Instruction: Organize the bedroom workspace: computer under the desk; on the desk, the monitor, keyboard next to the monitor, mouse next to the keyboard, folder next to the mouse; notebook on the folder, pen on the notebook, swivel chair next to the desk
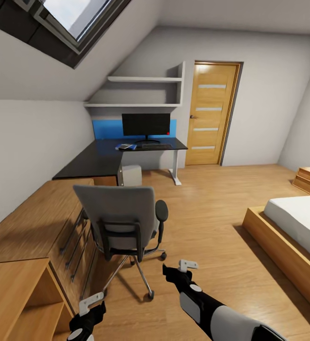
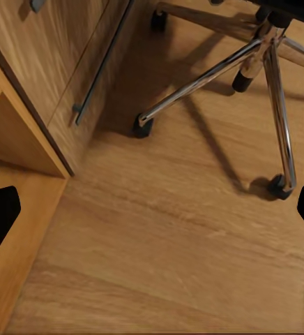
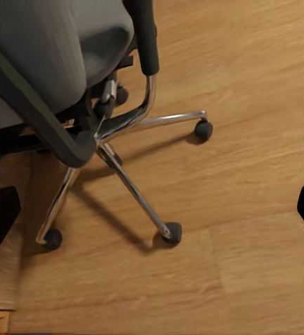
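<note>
Swivel chair [image 1: 122,220] stands on the wood floor [image 1: 207,222] with its back to the camera, just beside the low wood drawer counter [image 1: 27,227] — open floor on its other side as far as the bed [image 1: 297,227].

Beyond it, the black desk [image 1: 103,158] in the corner: monitor [image 1: 146,124] upright, keyboard [image 1: 156,146] in front of it, blue folder [image 1: 126,147] beside that. Computer [image 1: 132,174] sits under the desk.

Left gripper [image 1: 89,310] and right gripper [image 1: 179,272] hang low, fingers spread, holding nothing — both short of the chair's chrome base [image 3: 134,188].
</note>
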Controlling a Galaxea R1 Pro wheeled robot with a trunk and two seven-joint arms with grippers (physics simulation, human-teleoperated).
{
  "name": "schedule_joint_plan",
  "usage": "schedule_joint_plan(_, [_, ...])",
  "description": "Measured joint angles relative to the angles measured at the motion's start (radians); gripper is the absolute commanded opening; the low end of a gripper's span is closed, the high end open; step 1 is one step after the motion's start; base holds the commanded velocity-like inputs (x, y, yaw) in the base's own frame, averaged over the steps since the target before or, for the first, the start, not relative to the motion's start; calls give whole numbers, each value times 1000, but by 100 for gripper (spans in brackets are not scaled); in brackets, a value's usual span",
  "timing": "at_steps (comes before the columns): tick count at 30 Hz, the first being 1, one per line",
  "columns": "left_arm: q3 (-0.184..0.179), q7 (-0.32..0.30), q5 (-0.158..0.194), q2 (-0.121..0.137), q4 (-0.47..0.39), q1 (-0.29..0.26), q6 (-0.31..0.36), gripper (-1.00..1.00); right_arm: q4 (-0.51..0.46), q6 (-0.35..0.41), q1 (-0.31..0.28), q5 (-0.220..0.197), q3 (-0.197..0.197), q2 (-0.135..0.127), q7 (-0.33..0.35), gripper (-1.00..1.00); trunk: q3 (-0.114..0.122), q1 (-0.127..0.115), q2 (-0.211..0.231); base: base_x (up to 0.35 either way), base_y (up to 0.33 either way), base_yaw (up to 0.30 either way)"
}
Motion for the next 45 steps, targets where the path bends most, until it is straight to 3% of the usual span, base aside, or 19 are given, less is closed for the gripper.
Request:
schedule_joint_plan(3, [-4,-1,-1,-2,-1,0,3,100,5,5,0,49,3,3,-11,100,-9,12,-21,0,0,0])
schedule_joint_plan(5, [-6,-2,-2,-11,-30,0,8,100,6,30,-1,93,4,5,-52,100,-16,19,-35,0,0,0])
schedule_joint_plan(7, [-9,-2,-4,-19,-77,0,40,100,3,81,-3,111,2,6,-102,100,-22,27,-49,0,0,0])
schedule_joint_plan(10, [-11,-1,-4,-23,-196,-10,251,100,-1,188,-9,126,0,6,-157,100,-31,38,-70,0,0,0])
schedule_joint_plan(13, [-12,-2,-4,-25,-265,-49,420,100,-2,235,-17,128,-1,12,-191,100,-41,50,-91,0,0,0])
schedule_joint_plan(14, [-11,-7,-2,-26,-291,-93,485,100,-3,287,-68,122,1,19,-234,100,-44,54,-98,0,0,0])
schedule_joint_plan(15, [-10,-9,-1,-25,-294,-103,496,100,-3,297,-86,121,2,19,-241,100,-47,57,-105,0,0,0])
schedule_joint_plan(21, [0,-16,-2,-8,-267,-113,504,100,-2,298,-108,118,7,19,-241,100,-66,81,-147,0,0,0])
schedule_joint_plan(22, [1,-17,-2,23,-254,-114,504,100,-2,241,-107,125,5,19,-206,100,-69,84,-154,0,0,0])
schedule_joint_plan(25, [1,-17,0,37,-249,-114,504,100,1,186,-105,127,4,19,-181,100,-78,96,-175,0,0,0])
schedule_joint_plan(38, [-2,-15,-2,35,-222,-114,499,100,3,155,-98,130,5,19,-165,100,-119,146,-266,0,0,22])
schedule_joint_plan(45, [-2,-10,-2,24,-205,-114,462,100,3,154,-98,130,5,19,-165,100,-141,173,-315,0,0,150])
